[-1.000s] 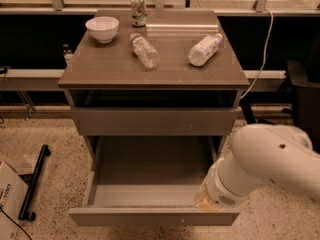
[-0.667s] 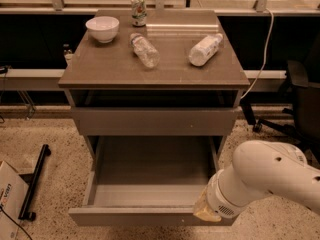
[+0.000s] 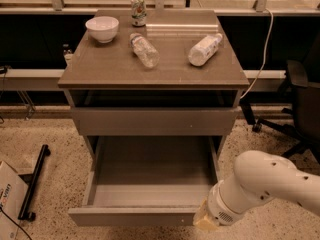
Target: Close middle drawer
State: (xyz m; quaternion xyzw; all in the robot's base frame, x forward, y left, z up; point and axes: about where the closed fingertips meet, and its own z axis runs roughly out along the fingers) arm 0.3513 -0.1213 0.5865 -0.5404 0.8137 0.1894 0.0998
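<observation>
While the wide grey-brown handleless middle drawer (image 3: 131, 217) is being left pulled far out from the lower part of the grey-brown wooden table (image 3: 150, 74), with its deep plain box open to view, the hand (image 3: 204, 221) of the rounded white arm (image 3: 265, 184) is being held low at the right end of the drawer's flat front panel, touching it or just beside it. Whether the hand is apart or together cannot be told. The drawer is being judged stiff, boxy and fairly light, nothing being seen inside it, so no grip is being called for: a flat push against the front panel is being judged enough. A push nearer the panel's middle is being favoured, since pressure at the right end alone could be skewing the box and making it bind. On the table top a round white bowl (image 3: 102, 28), a small can (image 3: 138, 9), a clear plastic bottle (image 3: 144, 50) and a white bottle (image 3: 204, 49) are being carried, and a hard slam could be setting the lying bottles rolling.
</observation>
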